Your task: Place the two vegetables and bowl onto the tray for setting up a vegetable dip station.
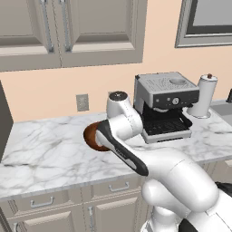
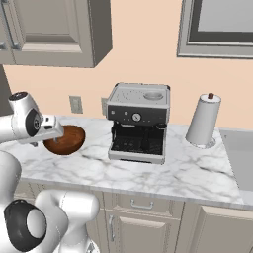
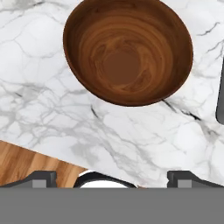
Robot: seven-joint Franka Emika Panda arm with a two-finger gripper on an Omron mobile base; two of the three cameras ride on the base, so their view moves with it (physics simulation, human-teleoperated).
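A: Checking fingers (image 3: 43,178): spread wide, nothing between them; gripper (image 3: 112,179) above the marble counter (image 3: 144,135).

B: Bowl (image 3: 127,50) location?

A: Upright on the counter, beyond the fingertips, untouched, left of the coffee machine (image 2: 137,121).

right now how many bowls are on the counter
1. The bowl sits on the marble counter, left of the coffee machine and partly behind the arm. Another could be hidden behind the arm.
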